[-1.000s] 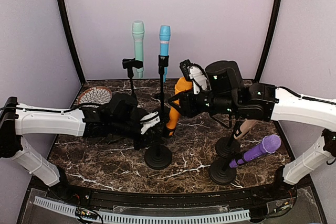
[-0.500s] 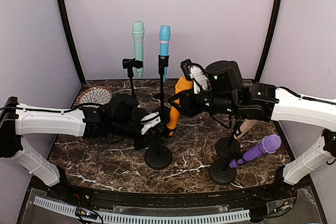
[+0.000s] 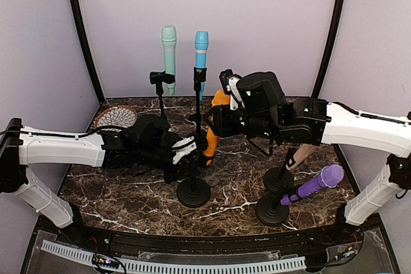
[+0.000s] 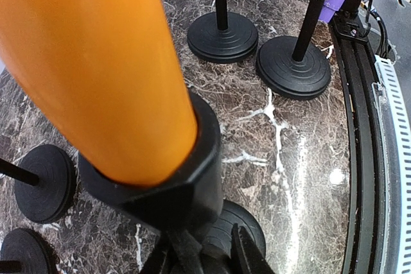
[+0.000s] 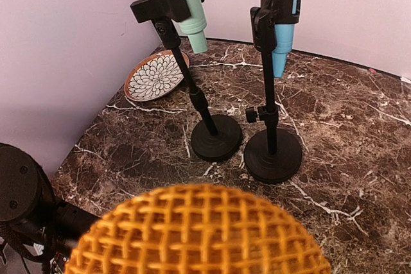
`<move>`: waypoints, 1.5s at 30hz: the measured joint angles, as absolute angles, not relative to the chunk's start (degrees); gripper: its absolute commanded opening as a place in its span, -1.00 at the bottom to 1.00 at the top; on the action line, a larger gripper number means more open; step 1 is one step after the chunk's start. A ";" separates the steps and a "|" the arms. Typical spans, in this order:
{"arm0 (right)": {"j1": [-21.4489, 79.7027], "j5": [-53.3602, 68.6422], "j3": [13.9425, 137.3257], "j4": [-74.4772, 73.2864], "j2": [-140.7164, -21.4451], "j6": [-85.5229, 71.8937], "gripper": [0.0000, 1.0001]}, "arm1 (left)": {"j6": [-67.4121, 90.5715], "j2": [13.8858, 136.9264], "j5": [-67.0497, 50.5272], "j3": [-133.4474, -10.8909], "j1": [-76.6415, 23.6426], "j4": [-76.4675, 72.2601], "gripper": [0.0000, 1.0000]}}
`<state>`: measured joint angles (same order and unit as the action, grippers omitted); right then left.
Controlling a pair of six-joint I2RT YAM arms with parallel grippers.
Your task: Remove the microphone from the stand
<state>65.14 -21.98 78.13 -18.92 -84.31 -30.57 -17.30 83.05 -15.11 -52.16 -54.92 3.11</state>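
Swinging toward 11 o'clock over the last half second, your right gripper (image 3: 226, 93) has carried the head of the orange microphone (image 3: 210, 138) slightly up with it (its fingers are hidden, so I cannot tell how the jaws stand). The body is not free yet: it sits in the clip (image 4: 173, 184) at table centre. Your left gripper (image 3: 185, 149) looks clamped on the pole of the stand (image 3: 193, 192), bracing it. My read is that the pull-out has only just begun.

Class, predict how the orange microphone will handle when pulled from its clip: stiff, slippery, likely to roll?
Probably stiff: the orange microphone looks rigid. Its smooth tapered body may slip. Round, so it would likely roll if laid down.
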 measured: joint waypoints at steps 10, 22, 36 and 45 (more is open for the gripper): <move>65.25 -21.58 78.39 -19.07 -84.31 -29.67 -0.78 | -17.28 83.05 -15.14 -52.16 -54.94 3.11 -1.00; 63.99 -15.14 75.59 -15.33 -82.08 -23.31 -0.77 | -17.37 83.05 -14.96 -52.36 -55.22 3.40 -1.00; 63.70 -15.49 72.99 -14.46 -79.75 -24.91 -0.79 | -17.82 83.31 -14.68 -52.49 -55.68 2.94 -1.00; 64.03 -18.96 77.52 -18.92 -82.59 -28.05 -0.81 | -17.41 83.40 -14.15 -52.49 -55.79 2.83 -1.00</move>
